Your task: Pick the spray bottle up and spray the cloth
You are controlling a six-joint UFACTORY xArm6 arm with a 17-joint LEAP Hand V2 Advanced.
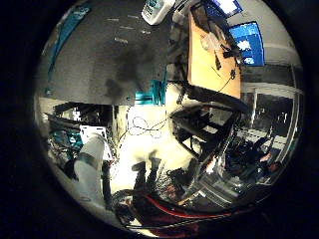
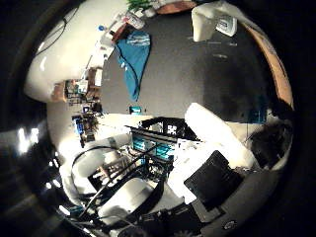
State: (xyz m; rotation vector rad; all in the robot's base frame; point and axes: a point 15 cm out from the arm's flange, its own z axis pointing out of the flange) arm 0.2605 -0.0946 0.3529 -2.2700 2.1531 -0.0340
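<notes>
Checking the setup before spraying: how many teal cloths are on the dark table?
1. A teal cloth lies spread on the dark grey table, well apart from the white plastic spray bottle standing near the far edge. Others could lie outside both views.

A cloth (image 2: 134,61) lies on the table (image 2: 187,84) near one edge, well apart from the spray bottle (image 1: 157,11) by another edge.

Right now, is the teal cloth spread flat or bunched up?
Partly bunched: the teal cloth lies on the dark table in a long, creased, tapering shape, not spread flat.
</notes>
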